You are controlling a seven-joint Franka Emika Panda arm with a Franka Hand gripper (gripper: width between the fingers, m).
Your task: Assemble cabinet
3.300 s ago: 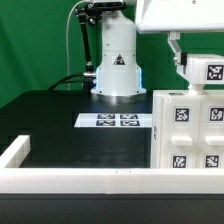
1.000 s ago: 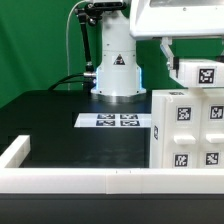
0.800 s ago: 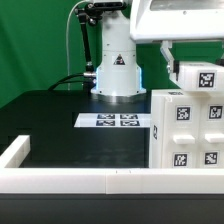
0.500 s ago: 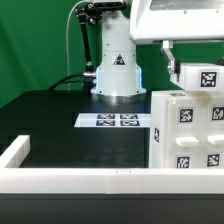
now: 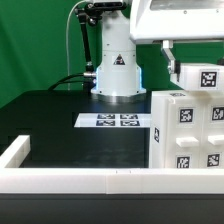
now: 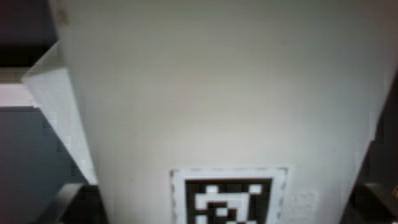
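In the upper right of the exterior view, the gripper (image 5: 178, 58) looks pinched on a tagged panel (image 5: 198, 76), whose long side lies level. The cabinet body (image 5: 188, 130) sits directly below it at right, its top edge very close. Bare table (image 5: 60, 115) lies to the left.

Your arm's base (image 5: 118, 50) at the far middle is a white, rounded column that widens toward a pale grey ring (image 5: 118, 96) at its foot. You'll see a black triangle mark (image 5: 118, 61) on its front. A black joint (image 5: 100, 12) caps it, and black cables (image 5: 76, 45) run down its left side. To the right, the gripper (image 5: 176, 66) shows a broad white housing (image 5: 180, 20) and a slim pale finger (image 5: 170, 55).
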